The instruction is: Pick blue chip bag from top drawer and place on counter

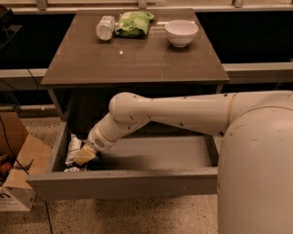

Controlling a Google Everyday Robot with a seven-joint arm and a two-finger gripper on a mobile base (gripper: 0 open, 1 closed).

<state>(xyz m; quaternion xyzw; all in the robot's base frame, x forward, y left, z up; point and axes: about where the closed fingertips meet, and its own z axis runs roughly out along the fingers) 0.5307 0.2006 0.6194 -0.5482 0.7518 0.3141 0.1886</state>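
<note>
The gripper (85, 155) is down inside the left end of the open top drawer (122, 184), its tan tip against the blue chip bag (73, 148), which lies crumpled by the drawer's left wall; whether it has hold of the bag I cannot tell. The rest of the drawer's grey floor lies under the white arm (176, 113), which reaches in from the right below the counter (136, 60). At the counter's far edge sit a clear bottle (105, 27) on its side, a light green snack bag (133, 23) touching it, and a white bowl (181, 32) apart to the right, while a cardboard box (14, 179) stands on the floor left of the drawer.
</note>
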